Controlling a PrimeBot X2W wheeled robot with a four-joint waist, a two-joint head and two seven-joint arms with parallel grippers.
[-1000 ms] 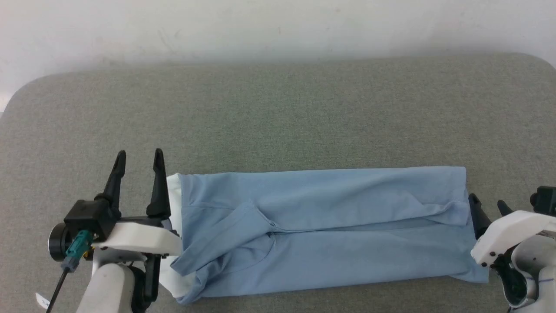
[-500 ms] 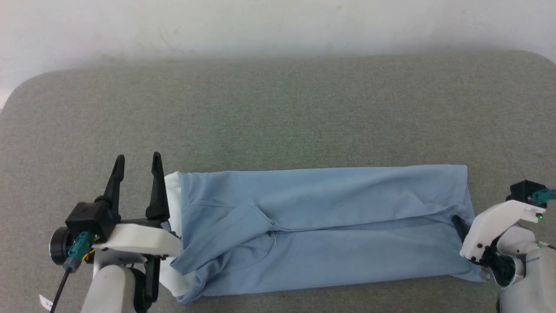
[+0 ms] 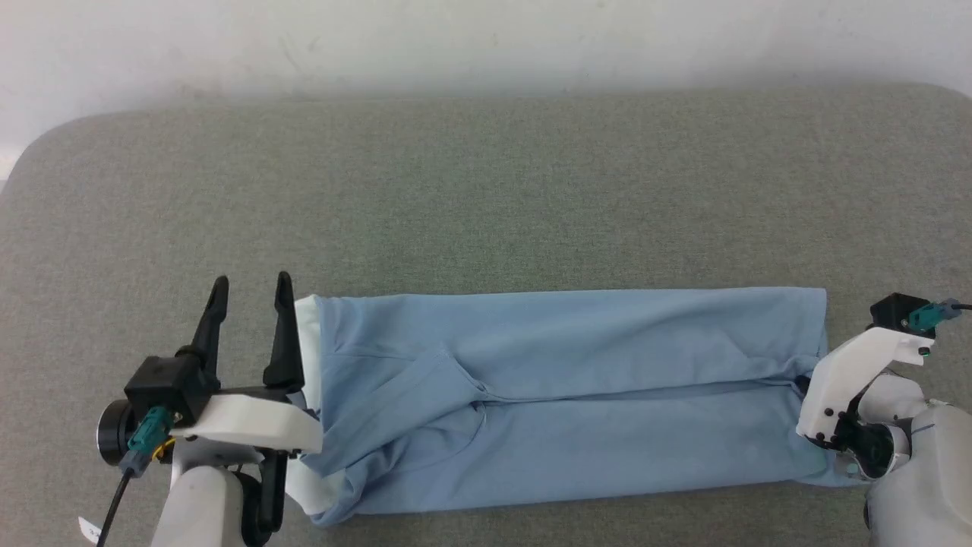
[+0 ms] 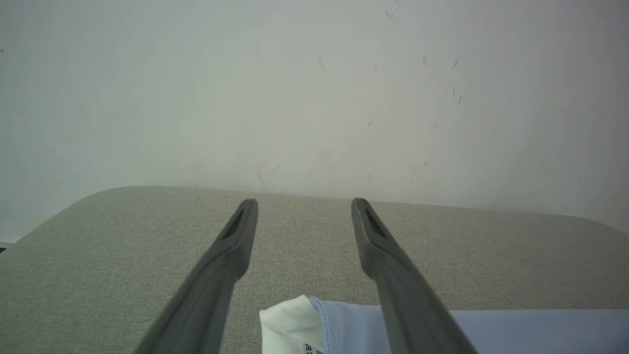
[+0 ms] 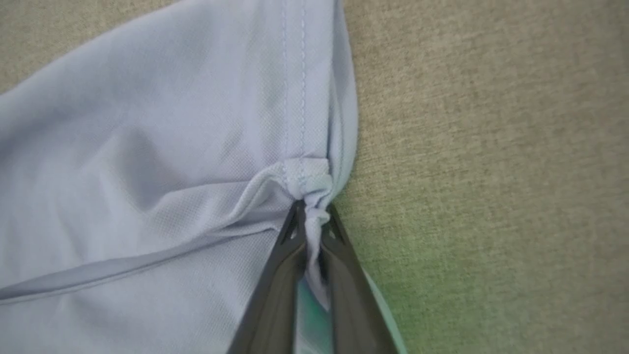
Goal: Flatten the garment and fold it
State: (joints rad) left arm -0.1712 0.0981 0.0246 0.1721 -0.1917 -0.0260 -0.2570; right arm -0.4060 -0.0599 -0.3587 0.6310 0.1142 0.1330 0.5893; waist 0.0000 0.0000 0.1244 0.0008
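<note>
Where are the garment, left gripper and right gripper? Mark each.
garment [image 3: 577, 395], head view, middle of the folded blue body.
left gripper [image 3: 252, 279], head view, between its open fingertips.
right gripper [image 5: 312, 212], right wrist view, between fingertips pinching the garment.

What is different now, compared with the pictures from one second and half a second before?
The right gripper, open beside the garment a second ago, moved to the left onto its hem end and shut on a bunch of cloth there. The left gripper stayed open next to the collar end, and the garment lies folded lengthwise on the grey table as before.
</note>
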